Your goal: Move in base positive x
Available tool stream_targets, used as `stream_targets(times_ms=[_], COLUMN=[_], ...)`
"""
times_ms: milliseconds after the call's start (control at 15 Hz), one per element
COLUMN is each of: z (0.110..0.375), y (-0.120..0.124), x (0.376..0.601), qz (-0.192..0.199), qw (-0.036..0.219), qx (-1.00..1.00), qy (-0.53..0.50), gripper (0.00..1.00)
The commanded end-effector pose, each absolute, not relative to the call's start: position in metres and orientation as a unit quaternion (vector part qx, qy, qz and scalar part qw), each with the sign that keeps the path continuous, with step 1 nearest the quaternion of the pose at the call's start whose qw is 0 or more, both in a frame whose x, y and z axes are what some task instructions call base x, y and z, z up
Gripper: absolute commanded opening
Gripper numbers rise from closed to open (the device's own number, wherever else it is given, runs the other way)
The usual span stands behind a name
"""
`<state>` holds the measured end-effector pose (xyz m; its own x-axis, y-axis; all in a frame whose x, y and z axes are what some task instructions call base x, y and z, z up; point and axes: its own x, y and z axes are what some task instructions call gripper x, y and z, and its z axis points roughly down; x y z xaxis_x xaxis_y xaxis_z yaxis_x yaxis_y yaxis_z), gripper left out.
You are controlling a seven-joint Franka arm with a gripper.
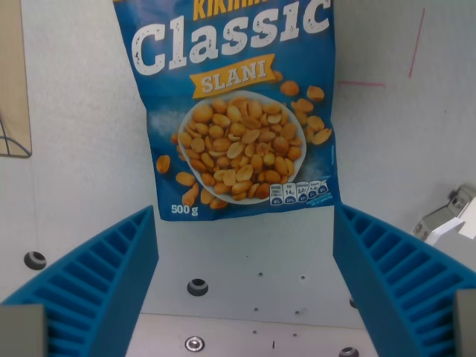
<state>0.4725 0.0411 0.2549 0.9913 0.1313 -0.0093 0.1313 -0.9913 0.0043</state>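
A blue bag of peanuts [234, 104], printed "Classic SLANI 500 g" with a bowl of nuts, lies flat on the white table in the upper middle of the wrist view. My gripper [245, 253] hangs above the table just below the bag's bottom edge. Its two blue ribbed fingers [100, 279] stand wide apart at the wrist view's lower left and lower right. The gripper is open and nothing lies between the fingers.
A beige board [13, 78] lies at the wrist view's left edge. A white and grey bracket [450, 216] sits at the right edge. Red marker lines [413, 44] cross the table at upper right. Screw holes [197, 286] dot the white table [82, 149].
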Motion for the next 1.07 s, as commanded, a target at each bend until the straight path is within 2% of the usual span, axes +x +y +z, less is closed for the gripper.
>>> stream_targets(times_ms=[67,1067], z=[0.256,0.255], y=[0.040,0.032], x=[0.478,0.555], qz=[-0.003,-0.003], qw=[0.002,0.002], qx=[0.998,0.998], qy=[0.066,0.066], gripper=[1.00,1.00])
